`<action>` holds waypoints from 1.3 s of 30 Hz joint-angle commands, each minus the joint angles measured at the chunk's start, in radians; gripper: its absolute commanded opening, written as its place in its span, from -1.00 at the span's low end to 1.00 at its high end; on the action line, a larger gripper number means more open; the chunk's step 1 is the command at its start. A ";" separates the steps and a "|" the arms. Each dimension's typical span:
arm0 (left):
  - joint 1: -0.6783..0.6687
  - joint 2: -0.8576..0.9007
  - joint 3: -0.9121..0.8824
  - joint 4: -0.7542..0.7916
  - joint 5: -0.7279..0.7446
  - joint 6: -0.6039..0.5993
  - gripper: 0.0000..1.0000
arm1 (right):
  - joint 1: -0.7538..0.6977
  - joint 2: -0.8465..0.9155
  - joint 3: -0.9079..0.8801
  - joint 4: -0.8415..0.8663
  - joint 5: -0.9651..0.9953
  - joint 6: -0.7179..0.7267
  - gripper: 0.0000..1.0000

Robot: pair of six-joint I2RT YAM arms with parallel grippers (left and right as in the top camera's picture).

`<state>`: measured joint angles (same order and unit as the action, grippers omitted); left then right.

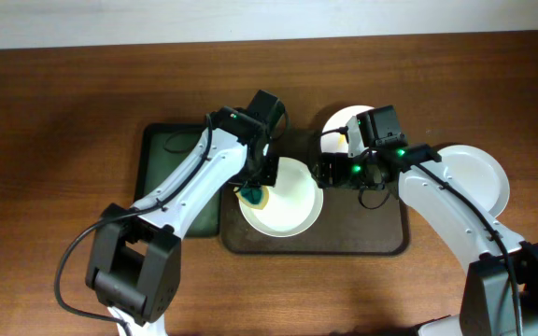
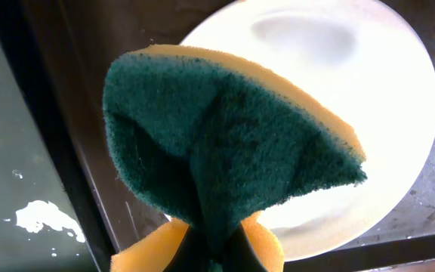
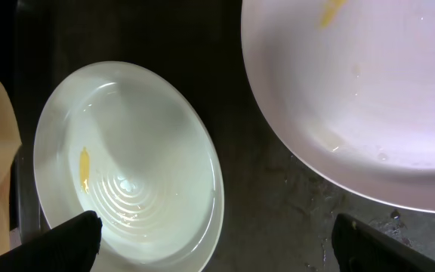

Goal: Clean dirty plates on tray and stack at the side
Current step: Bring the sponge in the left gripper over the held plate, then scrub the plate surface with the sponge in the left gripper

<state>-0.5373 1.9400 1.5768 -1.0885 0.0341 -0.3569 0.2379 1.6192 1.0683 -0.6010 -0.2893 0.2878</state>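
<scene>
Left gripper [image 1: 256, 187] pinches a sponge [image 2: 225, 151] over a plate [image 1: 292, 205] on the tray [image 1: 372, 241]. Right gripper [image 1: 330, 175] is spread wide

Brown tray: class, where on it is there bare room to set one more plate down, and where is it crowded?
Free: the front right stretch of the tray, bordered by the front plate, the right rim and the front rim. Crowded: the back and left, around the back plate, the sponge, the left gripper and the right gripper.
</scene>
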 commanded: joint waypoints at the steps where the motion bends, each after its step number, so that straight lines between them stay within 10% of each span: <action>1: -0.014 0.003 0.010 -0.003 -0.004 -0.010 -1.00 | -0.003 -0.001 0.013 0.000 -0.013 0.008 0.97; 7: -0.014 0.011 0.010 -0.003 -0.005 -0.010 -1.00 | -0.003 -0.001 0.013 -0.071 -0.054 -0.004 0.89; 9: -0.014 0.014 0.010 -0.002 -0.004 -0.010 -1.00 | -0.003 -0.001 0.013 -0.124 -0.058 0.002 0.01; 11: -0.014 0.019 0.010 -0.001 -0.004 -0.010 -1.00 | 0.005 0.000 0.006 -0.189 -0.054 0.001 -0.45; 34: -0.014 0.031 0.010 0.085 -0.068 -0.018 -1.00 | 0.063 0.126 -0.195 0.216 -0.071 0.095 -0.30; 39: -0.014 0.031 0.005 0.085 -0.068 -0.018 -1.00 | 0.063 0.152 -0.195 0.257 -0.100 0.095 -0.78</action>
<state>-0.5495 1.9659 1.5768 -1.0058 -0.0189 -0.3611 0.2974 1.7454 0.8822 -0.3443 -0.3584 0.3824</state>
